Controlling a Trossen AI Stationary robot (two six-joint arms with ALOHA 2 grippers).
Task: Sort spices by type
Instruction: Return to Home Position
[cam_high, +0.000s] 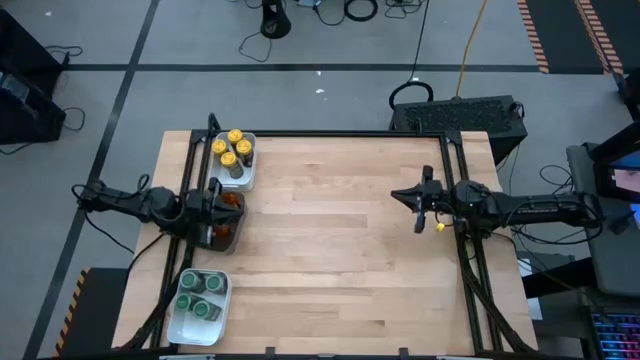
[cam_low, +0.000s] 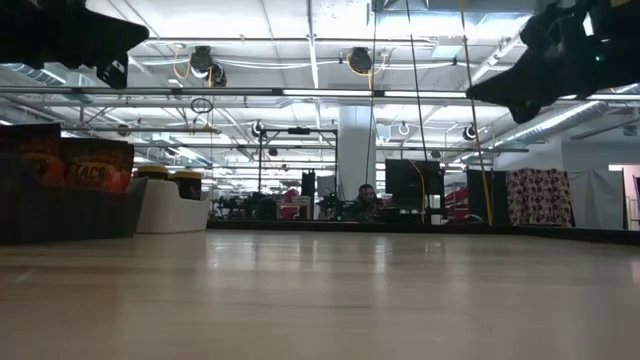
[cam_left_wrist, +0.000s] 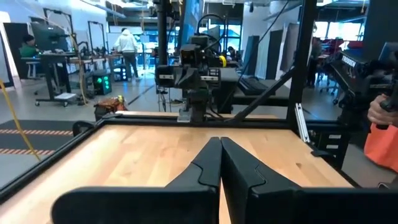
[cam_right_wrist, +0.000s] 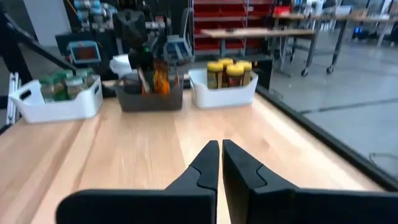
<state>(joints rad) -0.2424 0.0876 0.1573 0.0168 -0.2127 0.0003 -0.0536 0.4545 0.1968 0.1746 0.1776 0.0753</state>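
Spices look sorted down frame left: yellow jars (cam_high: 232, 150) top, packets (cam_high: 231, 212) middle, green jars (cam_high: 200, 296) bottom. Both claws pressed together, empty. Left claw (cam_high: 214, 213) hangs over packets, so I lift straight before retracting. Right claw (cam_high: 420, 207) centre-right, over bare surface (cam_high: 320, 230).

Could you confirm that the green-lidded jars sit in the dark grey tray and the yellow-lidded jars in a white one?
Not quite: the high view shows the green-lidded jars in a white tray too; the yellow-lidded jars are in the other white tray.
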